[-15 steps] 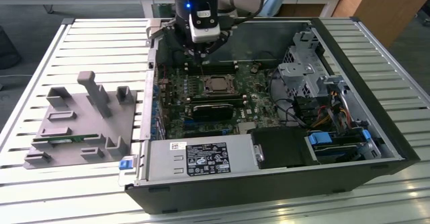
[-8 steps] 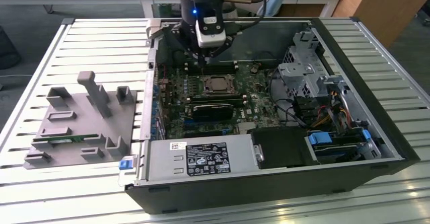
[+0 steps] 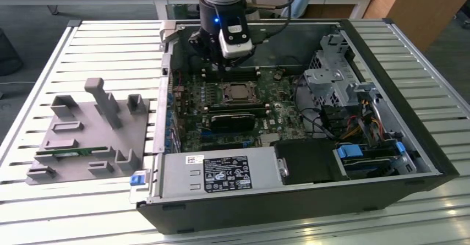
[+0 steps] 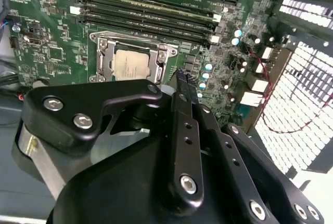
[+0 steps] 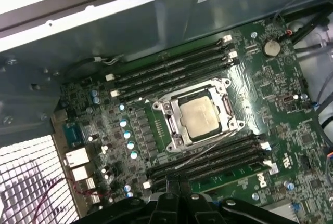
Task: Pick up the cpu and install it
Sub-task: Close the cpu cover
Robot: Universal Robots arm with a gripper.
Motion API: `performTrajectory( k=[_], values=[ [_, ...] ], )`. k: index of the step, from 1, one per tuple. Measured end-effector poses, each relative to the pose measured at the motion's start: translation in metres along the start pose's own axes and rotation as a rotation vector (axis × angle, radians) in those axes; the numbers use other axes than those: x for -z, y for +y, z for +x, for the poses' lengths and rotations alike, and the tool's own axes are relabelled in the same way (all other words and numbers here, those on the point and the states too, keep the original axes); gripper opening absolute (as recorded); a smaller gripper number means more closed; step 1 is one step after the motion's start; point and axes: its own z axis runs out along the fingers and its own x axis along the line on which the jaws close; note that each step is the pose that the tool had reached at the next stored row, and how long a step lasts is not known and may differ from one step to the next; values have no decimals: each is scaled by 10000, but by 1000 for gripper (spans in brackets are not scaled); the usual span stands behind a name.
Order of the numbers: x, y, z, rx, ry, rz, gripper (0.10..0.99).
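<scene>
The cpu (image 3: 236, 92), a small square chip with a dull silver top, lies flat in the metal-framed socket of the green motherboard (image 3: 192, 125) inside the open computer case. Both wrist views look down on it, cpu (image 4: 131, 64) and cpu (image 5: 202, 116), with memory slots on either side of the socket. My gripper (image 3: 220, 69) hangs above the board just beyond the socket, toward the far wall of the case. Its black fingers (image 4: 183, 86) stand together, shut with nothing between them, as the gripper (image 5: 174, 183) also appears from above. It does not touch the cpu.
A grey plastic fixture (image 3: 88, 135) on the slatted table at the exterior view's left carries a thin green memory stick (image 3: 66, 152). Inside the case are a black finned block (image 3: 231, 120), a power supply (image 3: 220, 173), drive cages (image 3: 334, 74) and cables (image 3: 360, 126).
</scene>
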Motion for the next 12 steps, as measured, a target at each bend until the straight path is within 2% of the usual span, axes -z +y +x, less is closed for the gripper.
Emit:
performTrajectory(
  k=[5, 9, 12],
  values=[
    [-92, 26, -34, 35, 54, 18, 106],
    [-153, 26, -38, 390, 79, 24, 106],
    [-200, 47, -57, 436, 107, 33, 106]
  ],
)
